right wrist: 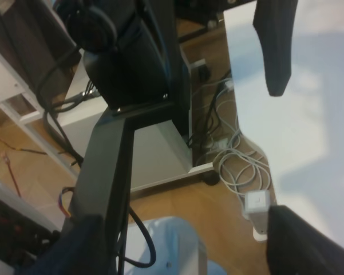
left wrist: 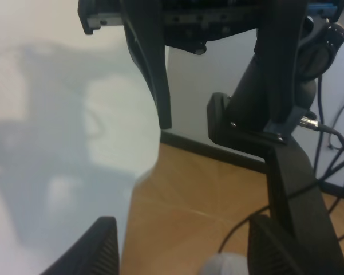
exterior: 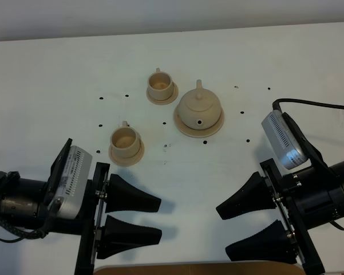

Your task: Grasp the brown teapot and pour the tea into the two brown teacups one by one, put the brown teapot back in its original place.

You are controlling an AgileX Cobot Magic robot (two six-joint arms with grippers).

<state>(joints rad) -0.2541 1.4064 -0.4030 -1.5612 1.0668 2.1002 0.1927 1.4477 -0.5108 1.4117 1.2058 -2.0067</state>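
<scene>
The brown teapot [exterior: 198, 106] stands upright on its wide saucer, the original place [exterior: 186, 129], at the table's middle. One brown teacup [exterior: 159, 84] sits on its small saucer behind and to the left of the teapot. The other brown teacup [exterior: 125, 140] sits on its saucer nearer, to the front left. My left gripper [exterior: 159, 220] is open and empty at the front left, pointing right. My right gripper [exterior: 223, 230] is open and empty at the front right, pointing left. The wrist views show no teapot or cups, only my left gripper [left wrist: 183, 224] and right gripper [right wrist: 186, 216] over the table edge and floor.
The white table [exterior: 57, 69] carries small dark dots around the tea set. A tan board edge [exterior: 189, 268] shows at the front rim. The two grippers face each other about a hand's width apart. Cables [right wrist: 234, 166] and a power strip lie on the floor.
</scene>
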